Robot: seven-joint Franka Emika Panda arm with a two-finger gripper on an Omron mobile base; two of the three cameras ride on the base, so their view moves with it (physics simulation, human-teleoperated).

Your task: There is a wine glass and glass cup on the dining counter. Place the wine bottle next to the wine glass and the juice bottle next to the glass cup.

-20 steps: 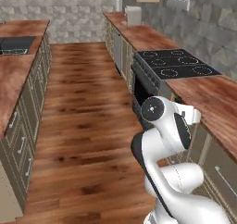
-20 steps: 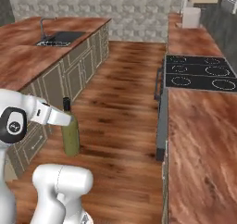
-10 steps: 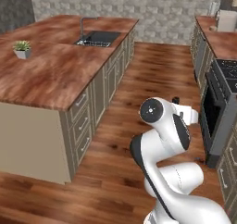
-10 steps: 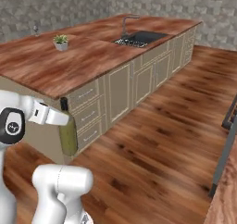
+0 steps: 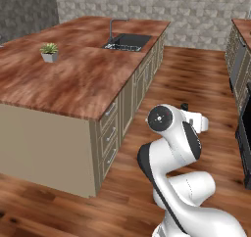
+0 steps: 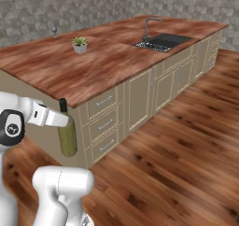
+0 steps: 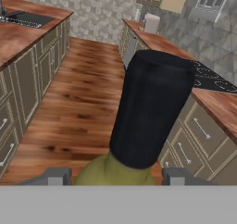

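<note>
Hand view, nearest: wine bottle (image 7: pixel 152 112) fills the centre, dark cap toward the lens, olive-green shoulder below it. One grey fingertip (image 7: pixel 52 176) sits on either side of the shoulder; fingers clenched on the bottle.

Right base view: same bottle (image 6: pixel 66 134) hangs upright off the end of the white arm, gripper (image 6: pixel 63 121) clamped at its neck, body clear of the wood floor (image 6: pixel 177 150), just in front of the corner of the beige cabinets (image 6: pixel 140 96). Contents cannot be told through the dull green.

Beyond: dining counter (image 6: pixel 93 66), reddish-brown, long. The bottle is held below its top edge, off the near corner.

On the counter, mid-distance: small potted plant (image 6: pixel 80 44), green leaves in a pale pot; seen also in the left base view (image 5: pixel 49 52).

Further along: dark inset sink (image 6: pixel 163 41) with a grey faucet (image 6: pixel 148 25) at its rim. Basin interior too dark to tell.

Far left edge of the counter: a small thin stemmed thing (image 6: pixel 54 31), possibly the wine glass, too small to be sure.

Back: grey stone wall (image 6: pixel 93 5).
</note>
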